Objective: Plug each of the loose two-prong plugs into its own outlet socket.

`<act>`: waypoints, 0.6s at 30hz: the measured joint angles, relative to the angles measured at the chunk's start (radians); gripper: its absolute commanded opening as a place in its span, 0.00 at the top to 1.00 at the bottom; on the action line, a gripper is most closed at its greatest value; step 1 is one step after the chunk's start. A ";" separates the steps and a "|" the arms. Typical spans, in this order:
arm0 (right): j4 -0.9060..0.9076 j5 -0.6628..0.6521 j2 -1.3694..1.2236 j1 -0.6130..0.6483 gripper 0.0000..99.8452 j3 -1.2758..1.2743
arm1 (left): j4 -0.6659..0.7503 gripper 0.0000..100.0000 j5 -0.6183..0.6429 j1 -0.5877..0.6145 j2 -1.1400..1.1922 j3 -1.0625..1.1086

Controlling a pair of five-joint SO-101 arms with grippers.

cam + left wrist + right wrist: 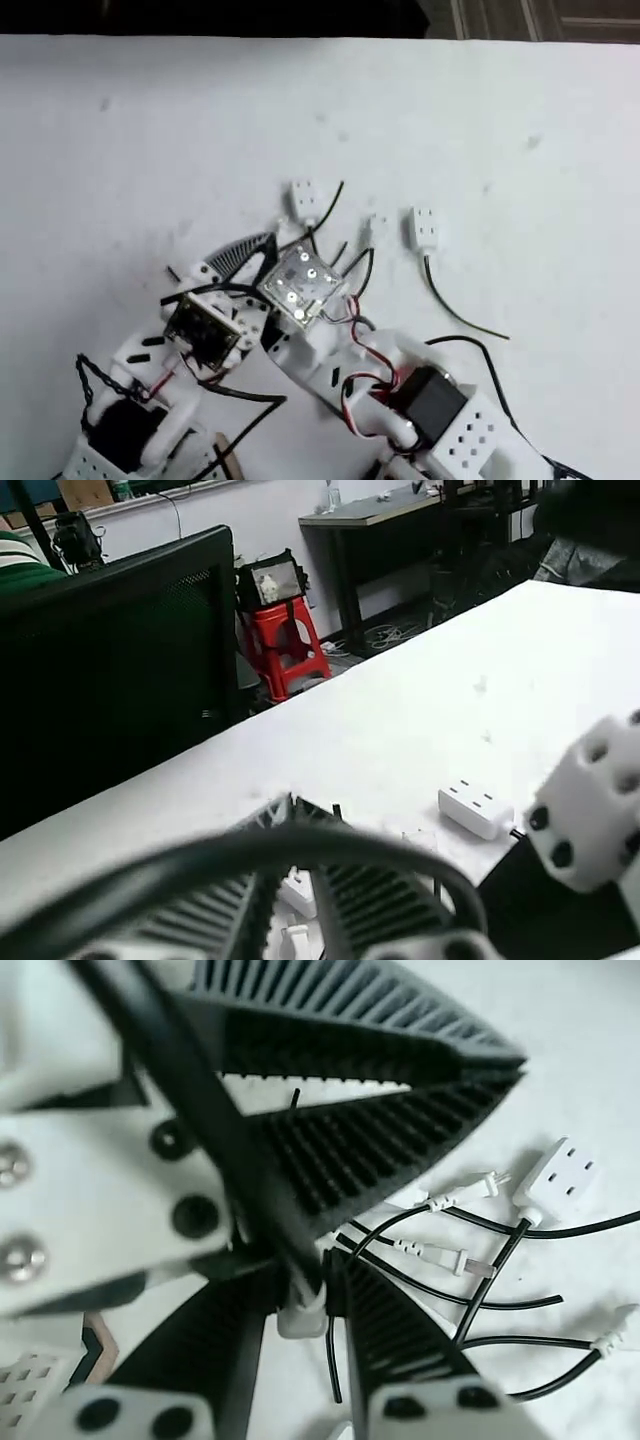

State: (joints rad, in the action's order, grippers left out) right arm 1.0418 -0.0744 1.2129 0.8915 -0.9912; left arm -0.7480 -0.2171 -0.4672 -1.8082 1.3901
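Plug (pixel 300 1315): small white body pinched between the ribbed fingers of the right gripper (pixel 318 1282), black cord trailing back between them. The jaws are narrow and clamped on it. In the high view this gripper sits under its own wrist board (pixel 303 281), just short of the nearer outlet socket (pixel 305 200), on the arms' side of it. I take this as lining up for insertion. I can't see which way the prongs face, so alignment is unconfirmed.

The nearer outlet socket lies flat on the table (pixel 120 150), which suits a push from above. It looks loose, so I expect it to slide if pushed off-axis.

Left gripper (pixel 268 243): the tips meet, with nothing between them that I can make out. It is raised, held back from that socket on the arms' side, close alongside the right gripper. My guess is it is waiting there to brace the socket or to keep cords out of the way.

A loose two-prong plug (pixel 470 1260) lies on its side between the held plug and that socket. A third plug (pixel 480 1185) lies closer to the socket. The second outlet socket (pixel 427 228) lies well apart from the nearer one, to its right in the high view, its black lead curling back toward the arms.

Several cords cross near the nearer socket, so I see a snag risk on the approach.
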 measured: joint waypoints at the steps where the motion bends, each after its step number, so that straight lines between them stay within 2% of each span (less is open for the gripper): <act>1: -0.008 0.000 0.000 -0.002 0.98 -0.002 | -0.005 0.98 0.000 0.000 0.000 0.000; 5: -0.043 0.000 0.000 -0.072 0.98 -0.002 | -0.028 0.98 0.000 0.008 0.002 -0.014; 7: -0.049 0.000 0.000 -0.089 0.98 -0.002 | -0.051 0.98 0.000 0.068 0.000 -0.040; 13: -0.121 0.051 -0.021 -0.095 0.98 -0.002 | -0.155 0.98 0.000 0.365 -0.006 -0.089; 18: -0.242 0.107 -0.195 -0.103 0.98 -0.002 | -0.239 0.98 0.000 0.612 -0.008 -0.089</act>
State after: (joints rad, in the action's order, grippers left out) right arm 0.7994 0.0330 1.0180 0.7887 -0.9927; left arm -0.9874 -0.2171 0.1450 -1.8159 1.3011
